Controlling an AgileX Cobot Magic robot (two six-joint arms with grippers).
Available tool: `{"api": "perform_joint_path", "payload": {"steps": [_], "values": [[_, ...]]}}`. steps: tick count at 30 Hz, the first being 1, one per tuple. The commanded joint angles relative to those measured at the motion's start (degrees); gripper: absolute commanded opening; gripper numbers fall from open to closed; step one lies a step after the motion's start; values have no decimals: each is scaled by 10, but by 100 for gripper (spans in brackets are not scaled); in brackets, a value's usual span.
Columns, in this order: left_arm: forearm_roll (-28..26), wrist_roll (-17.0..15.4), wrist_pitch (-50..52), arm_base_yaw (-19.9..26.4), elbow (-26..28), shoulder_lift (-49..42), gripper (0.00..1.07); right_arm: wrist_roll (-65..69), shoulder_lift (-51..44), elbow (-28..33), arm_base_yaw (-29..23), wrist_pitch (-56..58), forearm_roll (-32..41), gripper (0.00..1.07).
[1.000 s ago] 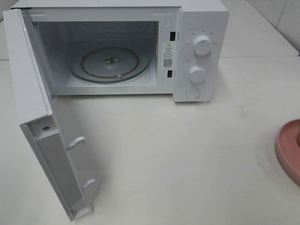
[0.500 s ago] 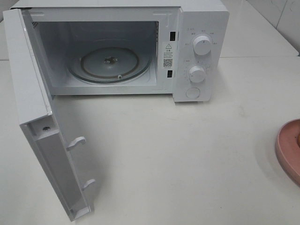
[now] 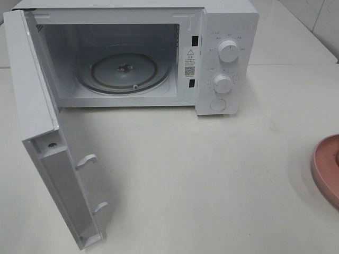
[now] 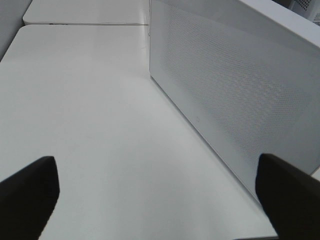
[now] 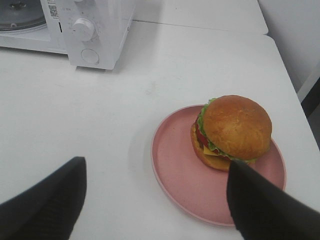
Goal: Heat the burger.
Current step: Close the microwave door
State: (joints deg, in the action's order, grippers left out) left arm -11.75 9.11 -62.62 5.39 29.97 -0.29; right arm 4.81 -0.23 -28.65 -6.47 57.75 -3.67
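Burger (image 5: pixel 234 129) sits, apparently untouched, on plate (image 5: pixel 177 170).

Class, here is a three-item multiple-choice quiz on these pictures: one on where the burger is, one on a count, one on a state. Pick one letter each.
1. Where is the burger?
A. on the turntable
B. on the pink plate
C. on the bare table

2. How many round knobs are on the microwave panel?
A. one
B. two
C. four

3. The microwave door is
A. shut
B. swung open
C. missing

Key: 1 B, the right wrist view shows it resting on the plate; 2 B, two knobs stand one above the other; 3 B, the door hangs open and the cavity shows.
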Motion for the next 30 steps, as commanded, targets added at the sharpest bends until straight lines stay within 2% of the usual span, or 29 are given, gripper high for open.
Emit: {"api": "perform_joint_path", "payload": {"steps": [1,30], "values": [[0,-2,7,2,-1,-9,100,-7,-15,1,2,-7,1,75],[-5,-2,9,2,-1,-9,100,-8,-15,1,2,-7,1,75]]}}
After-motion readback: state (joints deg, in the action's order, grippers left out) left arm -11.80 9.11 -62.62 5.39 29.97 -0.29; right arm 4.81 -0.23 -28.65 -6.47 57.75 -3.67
